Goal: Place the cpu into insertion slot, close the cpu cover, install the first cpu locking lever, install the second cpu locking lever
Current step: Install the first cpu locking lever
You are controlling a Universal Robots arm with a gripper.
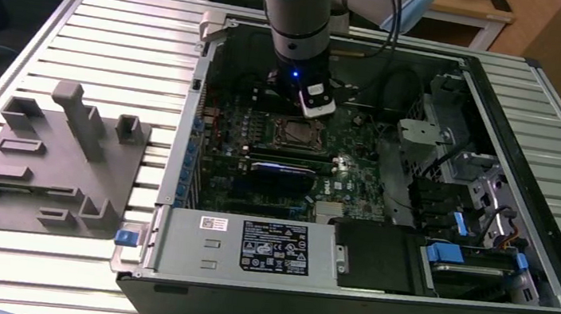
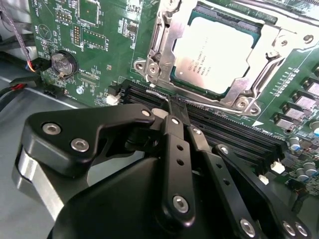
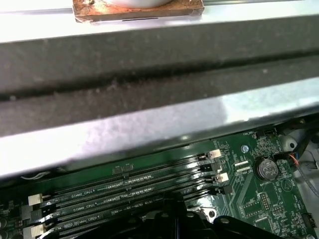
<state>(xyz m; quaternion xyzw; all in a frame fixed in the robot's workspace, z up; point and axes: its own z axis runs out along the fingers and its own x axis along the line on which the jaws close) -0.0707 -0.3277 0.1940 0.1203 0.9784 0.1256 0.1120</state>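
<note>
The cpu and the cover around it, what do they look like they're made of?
The cpu: its top looks like dull silver-grey metal, matte with a soft sheen. The cpu cover: seemingly stamped steel, brighter and shinier, with glints on its bent edges.

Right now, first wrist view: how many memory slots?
4 memory slots, parallel in one bank between the case wall and the gripper; the one nearest the gripper is partly hidden behind it.
</note>
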